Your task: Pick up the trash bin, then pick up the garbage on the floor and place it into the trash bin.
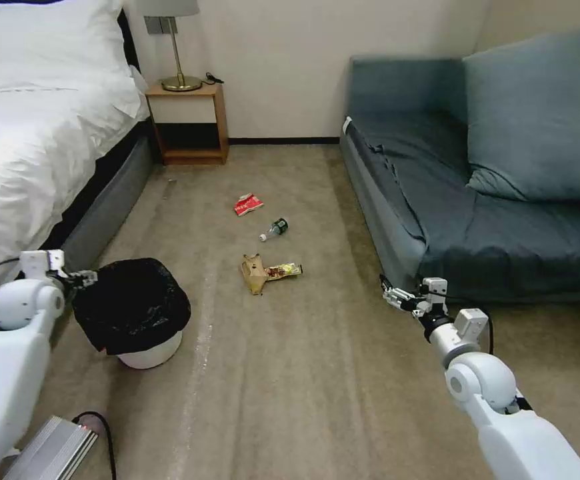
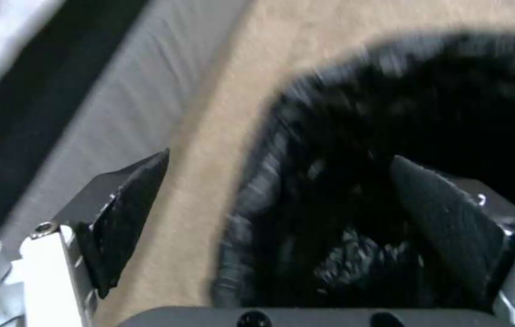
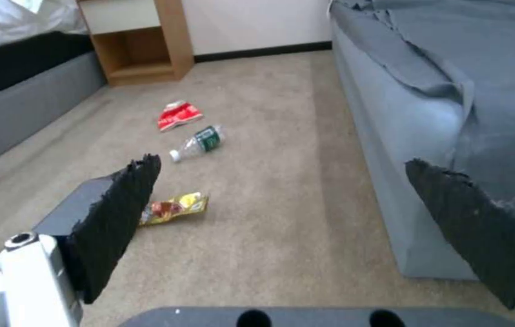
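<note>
While the left gripper (image 2: 275, 204) is straddling the round white black-bagged trash bin's (image 1: 145, 352) rim, jaws spread | right gripper (image 3: 282, 213) hovering agape by the blue sofa (image 1: 437, 220).

White bed (image 1: 30, 120), wooden nightstand (image 1: 189, 123), brass lamp (image 1: 178, 47), blue sofa (image 1: 503, 173), beige carpet (image 1: 303, 373)

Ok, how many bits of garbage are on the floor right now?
4, all mid-carpet: red packet farthest, bottle just nearer, then brown paper bag touching the yellow wrapper. More could be hidden under the bed.
</note>
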Controlling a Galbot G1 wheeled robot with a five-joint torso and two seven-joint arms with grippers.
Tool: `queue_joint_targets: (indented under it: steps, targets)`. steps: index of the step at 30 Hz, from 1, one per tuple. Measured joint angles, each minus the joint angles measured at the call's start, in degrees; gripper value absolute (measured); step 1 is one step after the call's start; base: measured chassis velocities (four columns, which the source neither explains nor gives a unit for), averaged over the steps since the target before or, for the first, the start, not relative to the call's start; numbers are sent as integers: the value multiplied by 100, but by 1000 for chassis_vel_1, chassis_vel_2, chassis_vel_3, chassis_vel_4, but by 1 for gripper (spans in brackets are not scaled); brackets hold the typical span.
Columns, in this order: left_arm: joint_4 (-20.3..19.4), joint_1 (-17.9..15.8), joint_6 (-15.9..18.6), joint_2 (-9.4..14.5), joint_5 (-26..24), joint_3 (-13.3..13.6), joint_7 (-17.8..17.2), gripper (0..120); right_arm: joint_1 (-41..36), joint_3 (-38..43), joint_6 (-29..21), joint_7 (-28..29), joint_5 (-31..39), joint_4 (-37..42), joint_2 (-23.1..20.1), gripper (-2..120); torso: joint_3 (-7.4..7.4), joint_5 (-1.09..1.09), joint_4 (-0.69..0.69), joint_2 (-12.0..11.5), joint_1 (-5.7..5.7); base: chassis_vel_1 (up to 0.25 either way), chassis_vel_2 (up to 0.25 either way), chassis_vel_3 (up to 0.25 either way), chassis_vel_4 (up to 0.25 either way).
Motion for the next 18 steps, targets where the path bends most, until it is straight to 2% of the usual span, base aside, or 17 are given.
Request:
queue_joint_targets:
  steps: [3, 6, 9, 15, 18]
  targets:
    - [141, -47, -34, -61, 83, 48, 59, 98, -8, 10, 9, 0, -16, -17, 15, 100, 0, 0, 0, 0, 0, 0, 0, 0, 0]
    - [511, -243, -136, -166, 298, 146, 189, 98, 70, 25, 15, 5, -22, -101, 13, 100, 0, 2, 0, 0, 0, 0, 0, 0, 0]
    - [585, -291, -161, -169, 369, 164, 235, 98, 118, 27, 15, 12, -22, -131, -21, 100, 0, 1, 0, 0, 0, 0, 0, 0, 0]
    - [1083, -512, -341, -152, 827, 291, 567, 94, 195, 2, 24, 21, 9, -205, -51, 100, 0, 1, 1, 0, 0, 0, 0, 0, 0]
    - [1170, -535, -363, -139, 975, 328, 686, 93, 196, -20, 30, 23, 13, -205, -49, 100, 0, 1, 1, 0, 0, 0, 0, 0, 0]
